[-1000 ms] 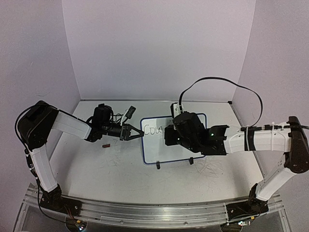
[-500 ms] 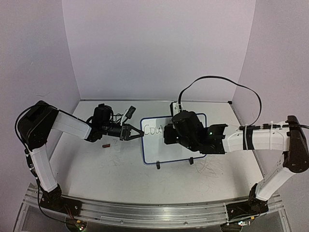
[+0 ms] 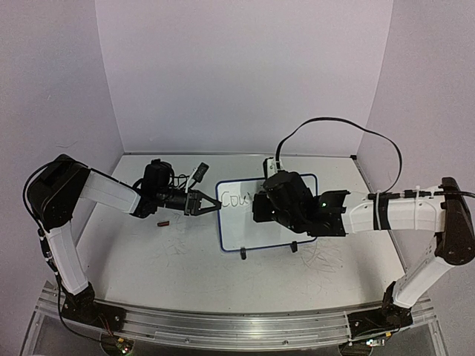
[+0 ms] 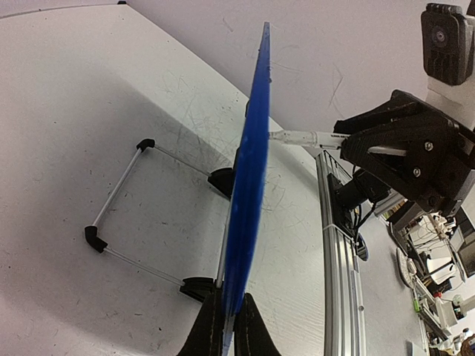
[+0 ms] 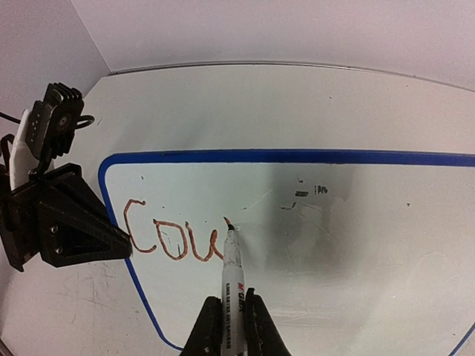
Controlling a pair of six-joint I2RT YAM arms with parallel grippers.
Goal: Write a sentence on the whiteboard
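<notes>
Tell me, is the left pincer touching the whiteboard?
Touching. The left wrist view shows the left pincer shut on the blue edge of the whiteboard, clamping it from both sides with no gap.

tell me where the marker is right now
In the right wrist view it is bottom centre: the marker is clamped between the right fingers, its tip on the whiteboard just right of "Cou".

My left arm and right arm are white tubes with black joints. A black cable loops from my right arm, which bears white ties and a green light. My right gripper is black and angular, with silver screws. My bases are black.
</notes>
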